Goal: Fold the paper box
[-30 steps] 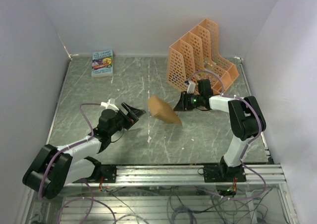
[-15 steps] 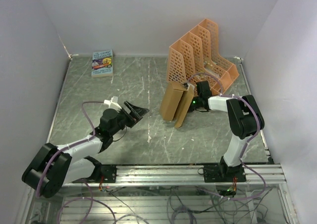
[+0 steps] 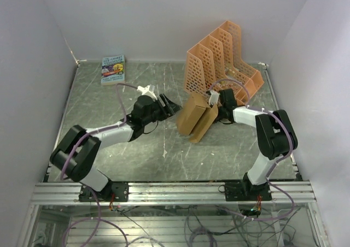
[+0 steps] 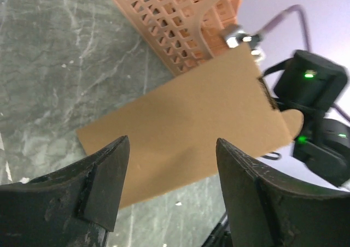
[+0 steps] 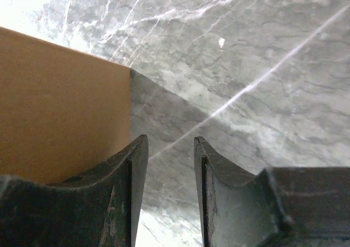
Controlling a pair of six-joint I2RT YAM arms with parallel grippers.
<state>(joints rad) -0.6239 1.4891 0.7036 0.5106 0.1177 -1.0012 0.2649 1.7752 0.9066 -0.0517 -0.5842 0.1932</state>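
The paper box [image 3: 192,118] is tan cardboard, standing on edge on the table just in front of the orange rack. My left gripper [image 3: 173,106] has reached up to its left face and is open; in the left wrist view the box [image 4: 180,129] fills the space beyond the spread fingertips [image 4: 121,148], not touching them. My right gripper [image 3: 211,101] is at the box's upper right end. In the right wrist view the gripper [image 5: 169,144] is open a little, with only table in the gap, and the box [image 5: 60,105] lies outside its left finger.
The orange perforated file rack [image 3: 221,58] stands right behind the box and shows in the left wrist view too [image 4: 175,17]. A small colourful book [image 3: 113,69] lies at the back left. White walls close in the table on three sides.
The right gripper brought the box down from the air, stood it by the rack and opened off it. The left arm swung across to the box, its jaws narrowing slightly.
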